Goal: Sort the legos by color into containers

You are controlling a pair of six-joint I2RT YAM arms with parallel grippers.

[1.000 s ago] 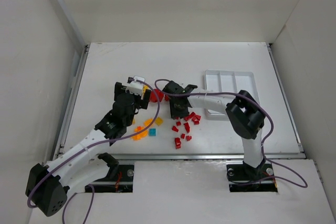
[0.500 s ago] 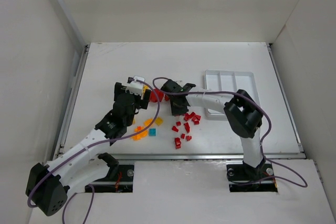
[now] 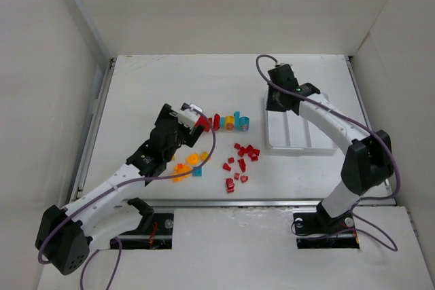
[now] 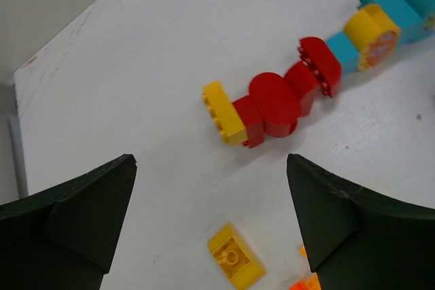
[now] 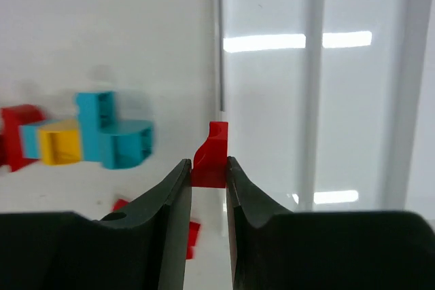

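My right gripper [image 5: 209, 165] is shut on a small red lego [image 5: 213, 147] and holds it over the left rim of the white three-compartment tray [image 5: 272, 66]; from above it hangs at the tray's [image 3: 319, 103] far left corner. A joined row of yellow, red and cyan legos [image 4: 285, 96] lies mid-table [image 3: 230, 122]. My left gripper [image 4: 211, 165] is open just left of that row, with a loose yellow lego [image 4: 235, 263] on the table between its fingers. Loose red legos [image 3: 241, 161] and orange ones [image 3: 185, 168] with a cyan one [image 3: 197, 172] lie nearer.
The tray's compartments look bare in the right wrist view. White walls enclose the table on the left, back and right. A metal rail [image 3: 238, 202] runs along the near edge.
My right arm has swung from the middle of the table up and right to the tray, carrying the red lego. The joined row now shows uncovered. My left gripper has shifted slightly right.
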